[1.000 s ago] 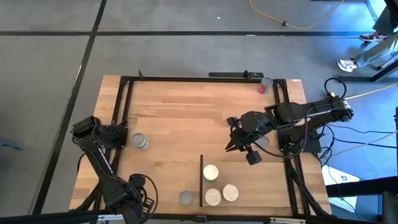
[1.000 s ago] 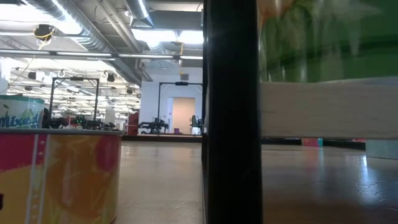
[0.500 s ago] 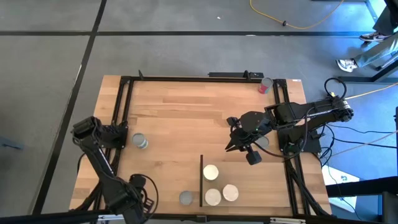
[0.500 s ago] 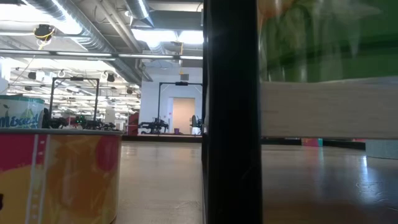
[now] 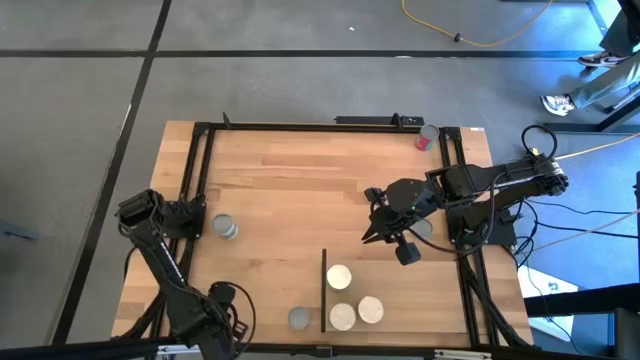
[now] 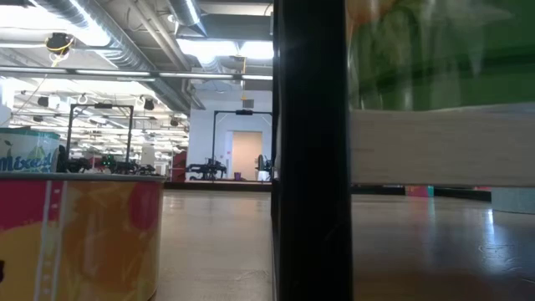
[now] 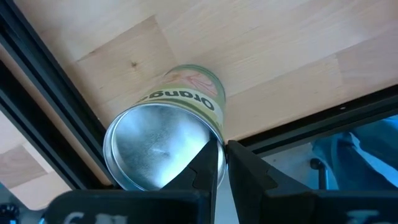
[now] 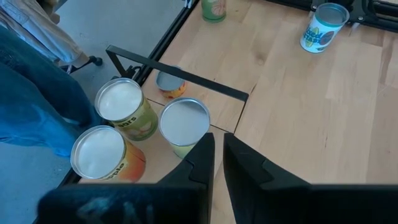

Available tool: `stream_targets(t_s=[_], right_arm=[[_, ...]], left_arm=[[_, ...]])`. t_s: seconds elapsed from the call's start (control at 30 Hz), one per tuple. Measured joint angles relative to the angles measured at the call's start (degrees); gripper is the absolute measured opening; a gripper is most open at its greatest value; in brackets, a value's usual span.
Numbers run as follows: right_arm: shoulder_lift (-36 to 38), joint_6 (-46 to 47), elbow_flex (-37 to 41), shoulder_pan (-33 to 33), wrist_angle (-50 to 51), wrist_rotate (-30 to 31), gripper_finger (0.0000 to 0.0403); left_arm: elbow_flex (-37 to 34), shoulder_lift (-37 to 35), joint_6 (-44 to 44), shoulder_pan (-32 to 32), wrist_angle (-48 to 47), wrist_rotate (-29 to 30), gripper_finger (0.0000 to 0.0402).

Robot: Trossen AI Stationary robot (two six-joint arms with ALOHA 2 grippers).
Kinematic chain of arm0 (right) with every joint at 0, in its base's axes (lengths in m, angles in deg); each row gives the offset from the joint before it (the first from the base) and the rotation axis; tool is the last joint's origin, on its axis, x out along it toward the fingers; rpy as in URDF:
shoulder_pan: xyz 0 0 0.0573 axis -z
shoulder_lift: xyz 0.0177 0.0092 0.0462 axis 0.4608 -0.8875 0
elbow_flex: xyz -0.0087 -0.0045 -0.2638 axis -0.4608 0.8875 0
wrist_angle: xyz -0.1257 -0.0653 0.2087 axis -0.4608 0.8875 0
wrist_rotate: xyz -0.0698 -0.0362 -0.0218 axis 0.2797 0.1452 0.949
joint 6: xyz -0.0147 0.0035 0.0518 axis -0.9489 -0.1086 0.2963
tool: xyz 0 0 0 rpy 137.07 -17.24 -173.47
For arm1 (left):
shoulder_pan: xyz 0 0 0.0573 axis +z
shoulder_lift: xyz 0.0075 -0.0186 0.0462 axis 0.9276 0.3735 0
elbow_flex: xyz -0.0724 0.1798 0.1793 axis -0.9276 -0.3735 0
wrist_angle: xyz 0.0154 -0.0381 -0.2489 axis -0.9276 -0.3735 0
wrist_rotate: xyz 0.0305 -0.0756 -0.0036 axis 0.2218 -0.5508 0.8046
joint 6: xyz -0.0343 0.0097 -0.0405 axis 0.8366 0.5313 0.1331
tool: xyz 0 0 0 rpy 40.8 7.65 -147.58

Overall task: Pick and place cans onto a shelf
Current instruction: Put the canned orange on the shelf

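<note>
A grey floor is seen around a light-wood worktop point(image 5: 280, 190) framed by black rails. At the lower middle of the high view the shelf point(image 5: 400, 295) is marked off by a thin black strip, and three pale-topped cans are grouped on it just right of that strip: one can point(image 5: 339, 277) nearest the centre, and two more point(image 5: 343, 316) point(image 5: 370, 309) below it. A grey-topped can point(image 5: 299, 319) stands just left of the strip, another point(image 5: 225, 228) sits at the left rail, and a red-sided can point(image 5: 428, 137) stands at the upper right corner.

The right end effector point(image 5: 378, 230) is held above the worktop at centre right, above the shelf group; in its wrist view its fingers are seen almost together with only a narrow gap, and nothing is held between them. The left end effector point(image 7: 221, 163) is poised over the lower left part of the worktop, fingers nearly together, holding nothing.

The cans are judged to be rigid metal, smooth and somewhat slippery on their printed sides, moderately heavy if full, and not fragile. A hold is best taken across the round side wall, near mid-height, with the fingers opened wider than the can first; the flat tops offer no purchase, and a grip near the rim is likely to tip the can.
</note>
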Motion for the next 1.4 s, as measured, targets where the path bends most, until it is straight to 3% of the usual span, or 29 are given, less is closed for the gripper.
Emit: stream_targets(t_s=[0.33,0.57,0.83,1.13,1.4], right_arm=[[0.00,0.07,0.00,0.00,-0.82,0.07,0.0037],[0.00,0.16,0.00,0.00,-1.23,0.04,0.0037],[0.00,0.13,0.00,-0.01,-1.22,-0.02,0.0037],[0.00,-0.33,0.00,0.00,-1.20,0.12,0.0037],[0.00,0.56,0.00,0.37,-1.64,6.17,0.0037]], left_arm=[[0.00,0.04,-1.55,0.49,-0.21,-0.04,0.0003],[-0.17,-1.34,-12.20,4.47,-0.74,0.13,0.0001],[-0.15,-5.47,-33.32,12.38,-5.37,0.34,0.0001],[-0.09,-14.86,-62.21,25.24,-14.14,5.30,0.0000],[-0.11,-16.07,-91.75,39.45,-21.03,8.84,0.0000]])
